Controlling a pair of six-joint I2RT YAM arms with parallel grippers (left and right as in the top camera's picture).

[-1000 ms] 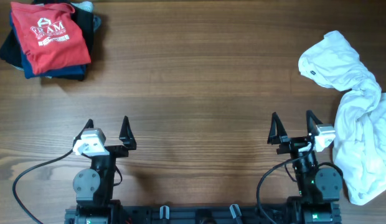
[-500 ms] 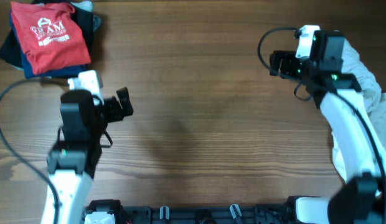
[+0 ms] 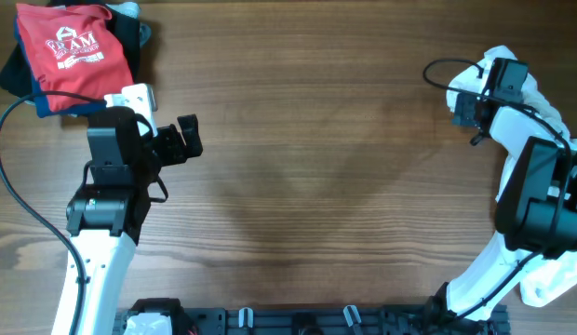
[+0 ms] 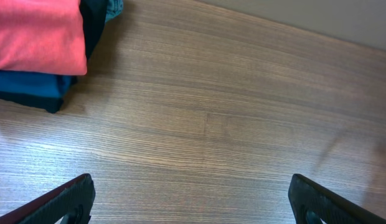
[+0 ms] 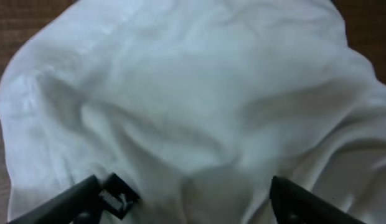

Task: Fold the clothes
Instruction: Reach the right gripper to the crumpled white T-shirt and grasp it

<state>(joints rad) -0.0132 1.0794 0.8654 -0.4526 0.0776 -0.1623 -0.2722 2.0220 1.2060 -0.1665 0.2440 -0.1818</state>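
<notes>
Folding is not yet begun: the white T-shirt [image 5: 199, 106] lies crumpled at the table's [image 4: 243, 93] right side, the right gripper [image 5: 185, 183] over it with jaws apart, the left gripper [image 4: 190, 186] likewise spread, holding nothing

Soft, even light fell from above on the wooden table [image 3: 307, 112], with no glare. A faint, wide shadow lay across the middle of the overhead frame. In the left wrist view the wood grain was sharp, while the red shirt [image 4: 34, 31] at upper left looked pale and soft-edged. The white shirt [image 5: 199, 93] filled the right wrist view, bright, nearly washed out, its folds grey and slightly blurred.
</notes>
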